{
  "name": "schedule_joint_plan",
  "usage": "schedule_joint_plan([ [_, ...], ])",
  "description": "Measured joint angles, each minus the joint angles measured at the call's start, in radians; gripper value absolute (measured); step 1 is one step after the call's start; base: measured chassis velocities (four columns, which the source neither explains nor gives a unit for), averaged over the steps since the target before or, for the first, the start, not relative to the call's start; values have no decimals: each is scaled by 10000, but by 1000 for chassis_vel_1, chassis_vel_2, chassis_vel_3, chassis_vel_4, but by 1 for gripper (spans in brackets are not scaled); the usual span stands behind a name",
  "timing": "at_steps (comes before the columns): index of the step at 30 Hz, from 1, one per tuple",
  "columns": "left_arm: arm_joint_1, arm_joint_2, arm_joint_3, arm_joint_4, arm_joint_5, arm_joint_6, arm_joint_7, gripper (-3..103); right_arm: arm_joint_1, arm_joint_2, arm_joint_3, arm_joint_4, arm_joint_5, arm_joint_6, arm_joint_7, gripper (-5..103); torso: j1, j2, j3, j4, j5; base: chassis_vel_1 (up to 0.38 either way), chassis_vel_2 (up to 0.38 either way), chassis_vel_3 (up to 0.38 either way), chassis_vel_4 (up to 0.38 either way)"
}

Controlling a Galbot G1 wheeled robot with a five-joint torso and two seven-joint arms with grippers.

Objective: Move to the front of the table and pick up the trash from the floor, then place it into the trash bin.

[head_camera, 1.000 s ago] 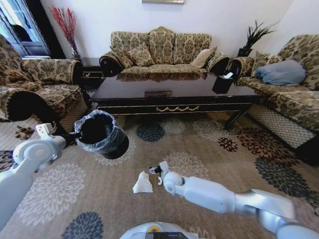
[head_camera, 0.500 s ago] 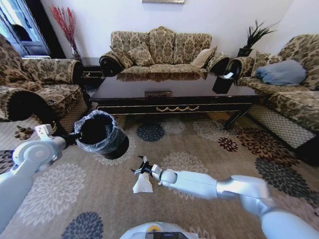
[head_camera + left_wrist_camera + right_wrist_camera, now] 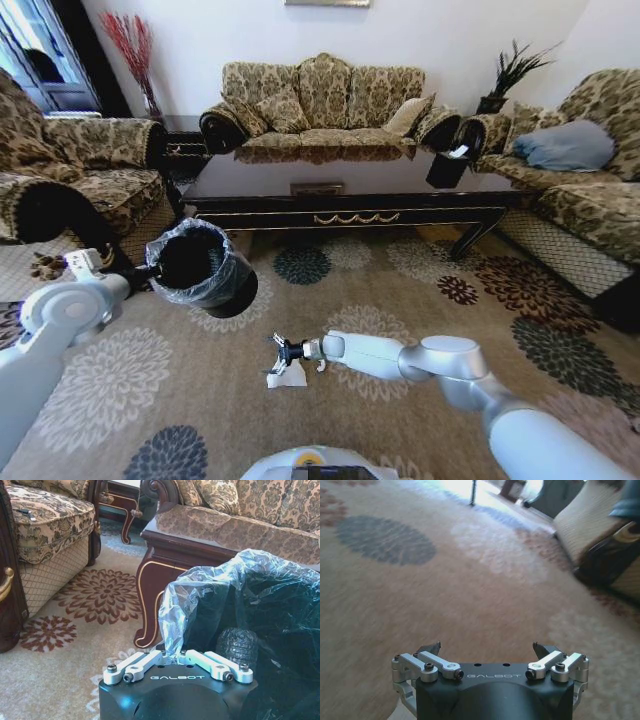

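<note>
on the beige floral carpet [image 3: 420, 290], the right gripper [image 3: 283, 352] hangs with fingers spread just above the crumpled white tissue [image 3: 288, 377]; the left gripper [image 3: 177, 656] pinches the round black bin's grey bag-lined rim [image 3: 200, 262], before the glossy dark coffee table [image 3: 350, 205].

My workplace here is a home living room.
Ahead of me a patterned three-seat sofa [image 3: 325, 100] stands against a white wall, with matching sofas to my left [image 3: 70, 165] and right [image 3: 580, 150], all around a long dark coffee table [image 3: 350, 190] with gold trim. A floral carpet [image 3: 420, 280] covers the floor; a potted plant [image 3: 510, 75] and red dried stems [image 3: 130, 45] fill the corners.
</note>
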Motion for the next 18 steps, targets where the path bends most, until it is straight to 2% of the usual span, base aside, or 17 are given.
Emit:
schedule_joint_plan([
  [4, -7, -38, -16, -19, 1, -3, 14, 3, 26, 383, 15, -1191, -285, 193, -1146, 100, 0, 0, -1, -2, -1, 0, 0, 0, 0],
  [8, -15, -86, -17, -17, 7, -3, 26, 3, 75, 508, 59, -1299, -437, 158, -1233, 100, 0, 0, -1, 0, -1, 0, 0, 0, 0],
  [10, -29, -106, -15, 15, 23, -5, 38, 3, 76, 710, 158, -1370, -925, 140, -952, 100, 0, 0, -1, 0, -1, 0, 0, 0, 0],
  [13, -51, -107, -8, 31, 25, -5, 44, 3, 34, 864, 174, -1363, -915, 60, -662, 100, 0, 1, -1, 2, 0, 0, 0, 0, 0],
  [18, -91, -92, 25, 26, 20, -12, 52, 3, -40, 1121, 109, -1608, -1525, 102, -683, 100, 0, 1, -1, 3, 1, 0, 0, 0, 0],
])
